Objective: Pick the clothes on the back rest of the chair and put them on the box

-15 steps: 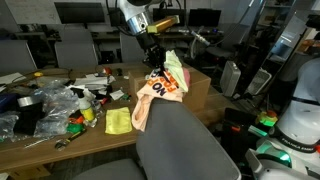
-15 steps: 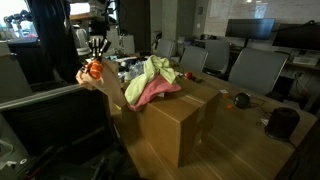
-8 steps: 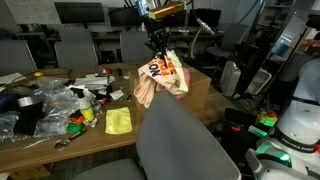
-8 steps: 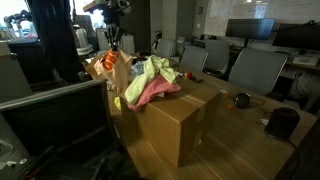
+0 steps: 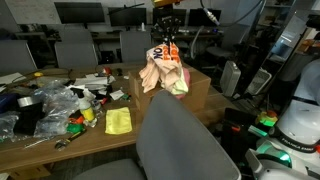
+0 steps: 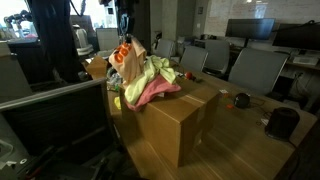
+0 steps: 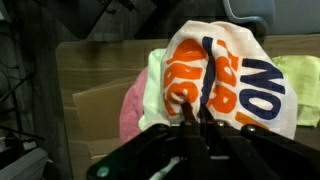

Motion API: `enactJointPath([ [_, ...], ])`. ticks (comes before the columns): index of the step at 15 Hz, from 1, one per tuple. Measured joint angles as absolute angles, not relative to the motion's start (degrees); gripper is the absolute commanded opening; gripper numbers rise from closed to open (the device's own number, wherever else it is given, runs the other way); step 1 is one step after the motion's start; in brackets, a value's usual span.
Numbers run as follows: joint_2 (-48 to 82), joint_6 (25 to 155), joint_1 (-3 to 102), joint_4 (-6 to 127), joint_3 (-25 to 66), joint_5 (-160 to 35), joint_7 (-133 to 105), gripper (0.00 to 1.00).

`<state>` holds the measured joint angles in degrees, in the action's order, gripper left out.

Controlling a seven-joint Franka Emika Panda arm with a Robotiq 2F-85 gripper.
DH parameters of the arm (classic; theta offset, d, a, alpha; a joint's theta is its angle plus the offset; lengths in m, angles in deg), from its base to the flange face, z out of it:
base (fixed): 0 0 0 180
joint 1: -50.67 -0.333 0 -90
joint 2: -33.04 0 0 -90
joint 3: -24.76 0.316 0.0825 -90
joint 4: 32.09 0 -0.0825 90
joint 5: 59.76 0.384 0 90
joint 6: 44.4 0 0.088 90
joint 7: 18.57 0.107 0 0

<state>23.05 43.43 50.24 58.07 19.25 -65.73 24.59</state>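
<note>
Gripper (image 5: 165,42) clamping orange-and-white garment (image 5: 160,72), pink-yellow clothes (image 6: 150,86) seemingly atop box (image 6: 176,126)

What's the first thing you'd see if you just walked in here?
The orange-and-white garment dangling from the robot's shut jaws, over the brown cardboard box. Next, the pink and pale yellow clothes heaped on that box, and the bright yellow cloth lying flat on the cluttered table.

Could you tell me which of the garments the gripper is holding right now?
The orange-and-white printed garment, hanging from the shut gripper; the pink garment and the pale yellow garment lie loose on the box.
</note>
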Motion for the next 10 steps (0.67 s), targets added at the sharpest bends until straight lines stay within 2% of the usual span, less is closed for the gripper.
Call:
enactJointPath([
  [10,20.0,43.6,58.6,58.0,12.3,-65.9,40.6,0.04],
])
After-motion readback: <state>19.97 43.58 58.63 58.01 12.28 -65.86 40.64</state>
